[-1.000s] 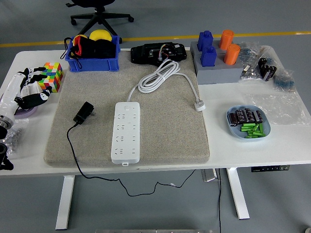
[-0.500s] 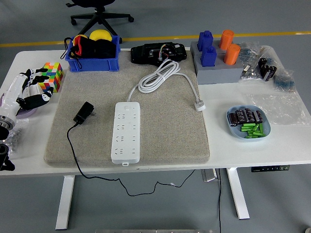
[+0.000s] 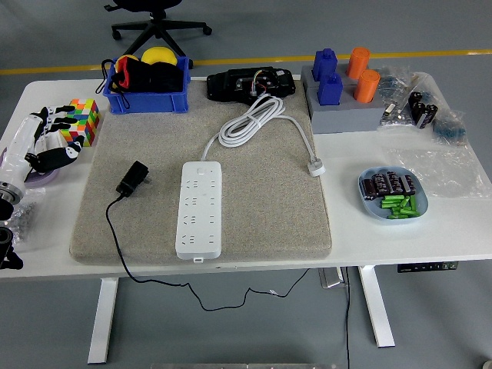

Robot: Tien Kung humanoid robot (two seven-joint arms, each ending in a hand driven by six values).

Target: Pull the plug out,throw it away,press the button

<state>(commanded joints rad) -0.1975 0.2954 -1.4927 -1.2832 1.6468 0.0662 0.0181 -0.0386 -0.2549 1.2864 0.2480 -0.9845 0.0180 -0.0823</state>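
A white power strip (image 3: 199,207) lies lengthwise on the grey mat (image 3: 261,215), with nothing plugged into its sockets. Its white cable (image 3: 250,121) is coiled behind it and ends in a white plug (image 3: 316,167) at the mat's right side. A black plug (image 3: 132,178) lies on the mat left of the strip, apart from it, and its black cord (image 3: 108,223) runs off the front edge. My left hand (image 3: 48,142) hovers at the table's left edge, fingers relaxed and holding nothing, well left of the black plug. My right arm is out of view.
A colourful cube (image 3: 83,121) sits just right of my left hand. A blue bin (image 3: 146,100) stands behind the mat. A black device (image 3: 250,83), a grey block with blue and orange pegs (image 3: 342,111), plastic bags (image 3: 430,115) and a blue dish of batteries (image 3: 393,194) are also present.
My left hand has hardly moved at the left edge of the table. The plug and the strip have not moved.
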